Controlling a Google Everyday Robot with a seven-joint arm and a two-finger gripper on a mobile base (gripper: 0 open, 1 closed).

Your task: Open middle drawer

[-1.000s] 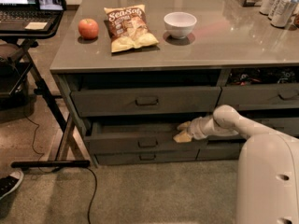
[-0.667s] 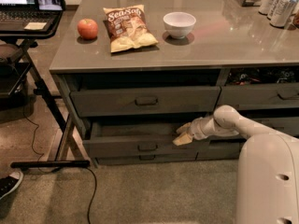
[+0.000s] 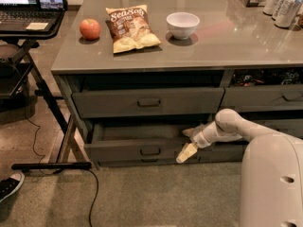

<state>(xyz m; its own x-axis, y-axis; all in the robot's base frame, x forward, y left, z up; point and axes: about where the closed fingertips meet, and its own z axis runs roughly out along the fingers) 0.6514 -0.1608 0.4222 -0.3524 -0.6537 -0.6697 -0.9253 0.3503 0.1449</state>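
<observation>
The middle drawer is sitting in the second row beneath the desk top, under the left half of the desk, and it is standing partly pulled out, showing a strip of its dark inside. It is looking like a wide, stiff, fairly heavy box running on slides, so it is likely needing a straight, steady pull rather than a twist. The small bar handle, at the centre of its front, is offering the surest hold; pulling at one end is risking skewing it in the slides.

The end effector is resting at the drawer front's right end, below the desk edge, with its fingers spread apart, one above the front's top edge and one before it.

On the desk, a chip bag is showing large letters beginning "Sea"; the rest is not reading clearly.
</observation>
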